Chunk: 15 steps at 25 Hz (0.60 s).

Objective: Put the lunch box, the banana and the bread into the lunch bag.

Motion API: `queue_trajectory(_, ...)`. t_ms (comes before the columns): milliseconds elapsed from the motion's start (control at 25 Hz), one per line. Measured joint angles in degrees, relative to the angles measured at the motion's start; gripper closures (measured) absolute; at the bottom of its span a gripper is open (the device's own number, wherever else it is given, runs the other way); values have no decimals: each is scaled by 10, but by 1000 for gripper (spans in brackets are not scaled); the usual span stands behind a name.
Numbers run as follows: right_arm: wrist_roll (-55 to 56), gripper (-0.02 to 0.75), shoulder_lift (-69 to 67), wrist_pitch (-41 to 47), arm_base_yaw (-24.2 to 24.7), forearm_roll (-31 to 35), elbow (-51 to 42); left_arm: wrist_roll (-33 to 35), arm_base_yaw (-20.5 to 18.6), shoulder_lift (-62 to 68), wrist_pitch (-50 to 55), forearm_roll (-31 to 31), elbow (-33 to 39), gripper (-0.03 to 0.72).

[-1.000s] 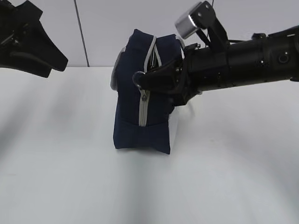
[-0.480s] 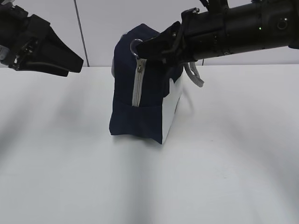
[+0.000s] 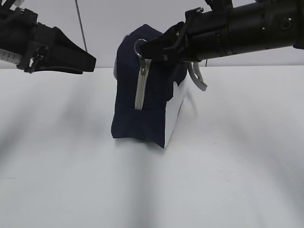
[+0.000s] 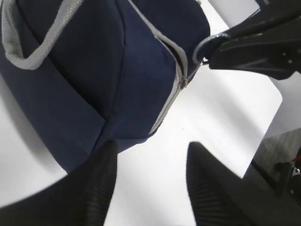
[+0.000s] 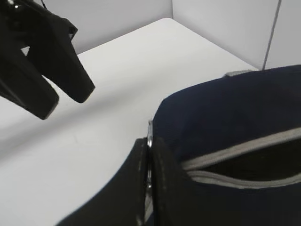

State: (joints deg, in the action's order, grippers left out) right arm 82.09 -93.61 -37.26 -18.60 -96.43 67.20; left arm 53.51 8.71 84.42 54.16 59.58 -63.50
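While right pincer (image 3: 144,49) pinches ring pull (image 3: 137,48) — lunch bag (image 3: 149,109) stands upright.

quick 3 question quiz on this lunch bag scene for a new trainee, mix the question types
1. True or false: the right hand is shut on the ring pull of the lunch bag.
2. Multiple choice: the left hand is A) gripping a strap handle B) open, clear of the bag C) inside the bag.
3. Fill in: in the right wrist view, the zipper along the bag's top is partly ____.

Key: 1 true; 2 B; 3 open.
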Motion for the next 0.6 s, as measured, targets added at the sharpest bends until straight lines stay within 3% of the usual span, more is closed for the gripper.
queue_trajectory(600, 8, 754, -9, 41, 0, 8, 14, 74, 0, 41, 31, 45, 1, 337)
